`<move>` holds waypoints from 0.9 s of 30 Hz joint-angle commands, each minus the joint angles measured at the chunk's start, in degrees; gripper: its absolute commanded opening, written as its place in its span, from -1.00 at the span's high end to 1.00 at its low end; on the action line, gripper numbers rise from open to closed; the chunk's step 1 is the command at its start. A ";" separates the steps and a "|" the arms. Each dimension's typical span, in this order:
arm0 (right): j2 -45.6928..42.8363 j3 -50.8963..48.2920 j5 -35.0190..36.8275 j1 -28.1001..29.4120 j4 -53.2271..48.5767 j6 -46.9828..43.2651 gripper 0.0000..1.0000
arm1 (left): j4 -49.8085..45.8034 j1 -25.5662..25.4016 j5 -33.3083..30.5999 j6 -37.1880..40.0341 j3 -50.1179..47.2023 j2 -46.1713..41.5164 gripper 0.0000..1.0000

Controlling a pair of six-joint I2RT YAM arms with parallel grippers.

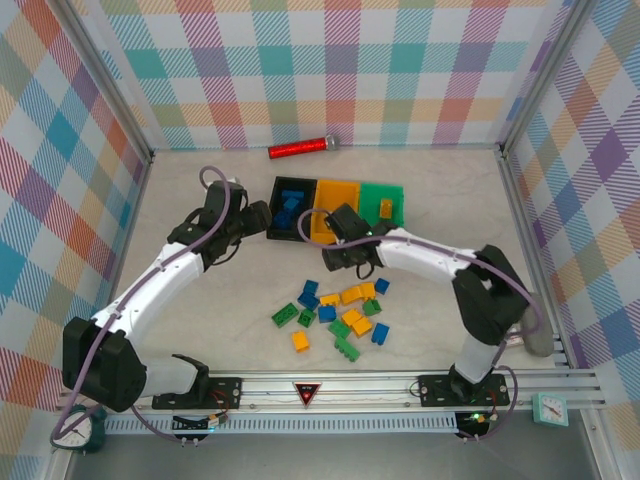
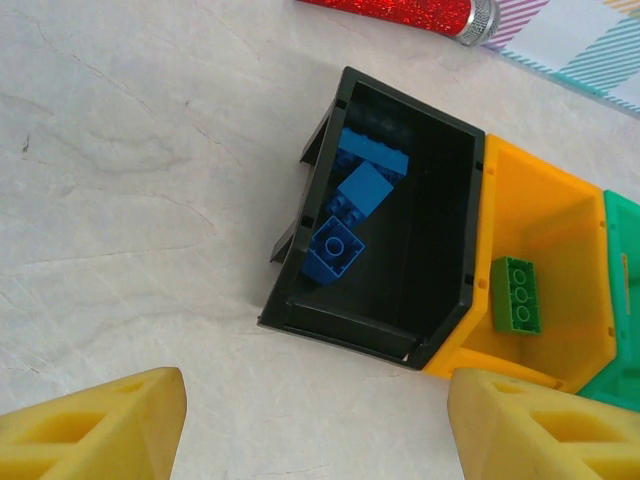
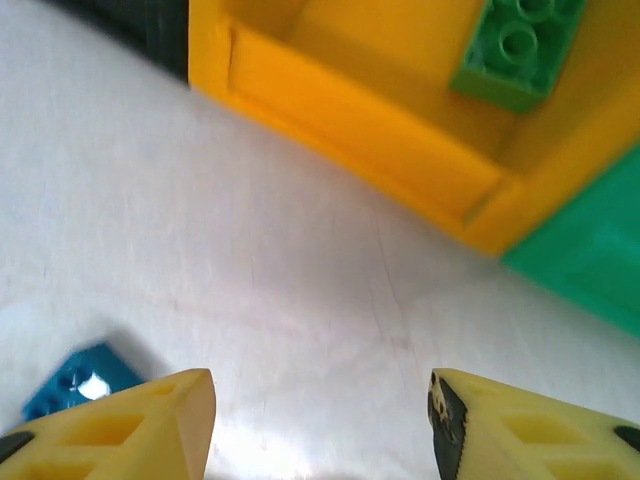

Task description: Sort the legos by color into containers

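Three containers stand in a row at the back: a black bin, an orange bin and a green bin. The black bin holds blue legos. A green brick lies in the orange bin and shows as a green brick in the right wrist view. A yellow brick sits in the green bin. My left gripper hangs open and empty just left of the black bin. My right gripper is open and empty over bare table before the orange bin.
A loose pile of blue, green and yellow legos lies mid-table, in front of the bins. One blue brick sits by my right gripper's left finger. A red cylinder with a silver tip lies against the back wall.
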 commanded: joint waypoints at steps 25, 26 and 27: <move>-12.26 -21.19 8.69 -0.68 -6.28 13.51 -0.19 | 14.29 0.73 11.50 -6.11 -2.58 7.35 -0.47; -11.06 -20.56 9.07 -0.66 -6.31 13.16 -0.19 | 14.22 0.73 11.39 -6.07 -2.51 7.28 -0.48; -10.07 -19.97 9.36 -0.61 -6.12 12.72 -0.20 | 14.16 0.73 11.47 -6.08 -2.44 7.15 -0.47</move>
